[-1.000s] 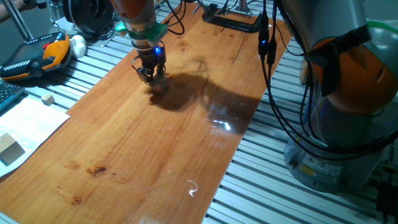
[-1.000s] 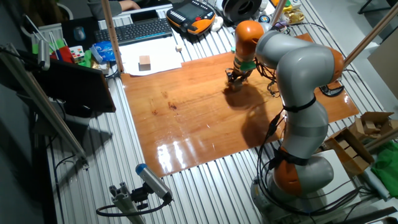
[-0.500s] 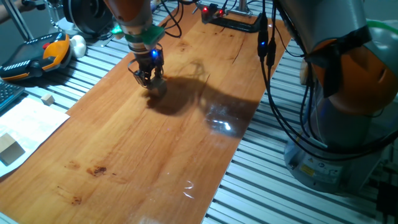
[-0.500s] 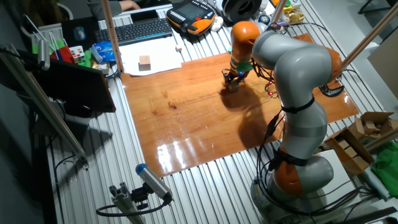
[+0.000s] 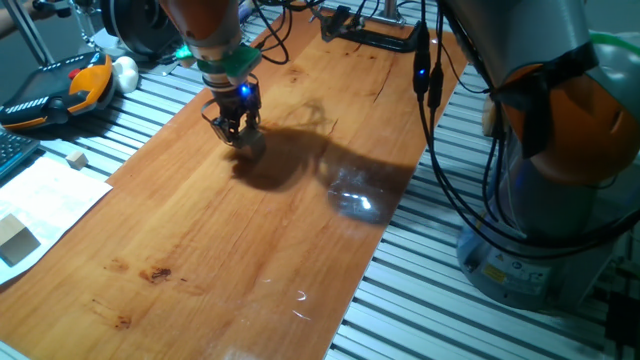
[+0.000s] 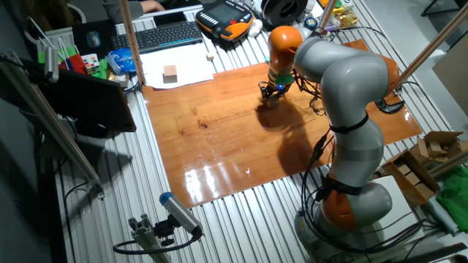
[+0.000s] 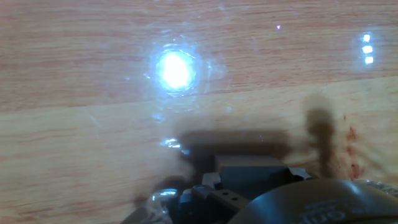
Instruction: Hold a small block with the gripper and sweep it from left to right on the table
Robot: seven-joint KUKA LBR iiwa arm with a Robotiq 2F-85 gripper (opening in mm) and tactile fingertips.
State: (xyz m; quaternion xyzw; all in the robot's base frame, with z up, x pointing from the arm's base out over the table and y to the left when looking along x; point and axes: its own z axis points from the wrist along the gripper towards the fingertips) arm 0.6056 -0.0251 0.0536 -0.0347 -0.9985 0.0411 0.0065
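Gripper (image 5: 237, 131) down at the table (image 5: 230, 230), fingers drawn in around the small block (image 7: 250, 167), seen from the hand view as a shadowed top face between the tips; whether truly pinched, cannot tell. Best done with steady downward contact, block's underside flat on the wood, wrist level, travel slow enough to avoid tipping or slipping out. A cube, so no long axis to speak of; faces seemingly square to the fingers, resting upright directly beneath the hand.
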